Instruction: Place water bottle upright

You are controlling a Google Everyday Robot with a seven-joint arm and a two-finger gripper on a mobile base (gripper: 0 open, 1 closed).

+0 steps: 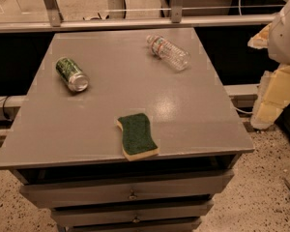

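Note:
The water bottle (pixel 168 52) is a small clear ribbed bottle with a white label near its neck. It lies on its side at the back right of the grey table top (pixel 193 110), with its cap end pointing to the back left. My gripper is open and in view. Its yellow fingers and a white rounded part of my arm (pixel 286 30) show at the right edge, beyond the table and apart from the bottle.
A green metal can (pixel 71 74) lies on its side at the left of the table. A green-and-yellow sponge (pixel 137 136) lies near the front edge. The yellow foam fingers of my gripper hang to the right of the table. Drawers (pixel 130 193) sit below the top.

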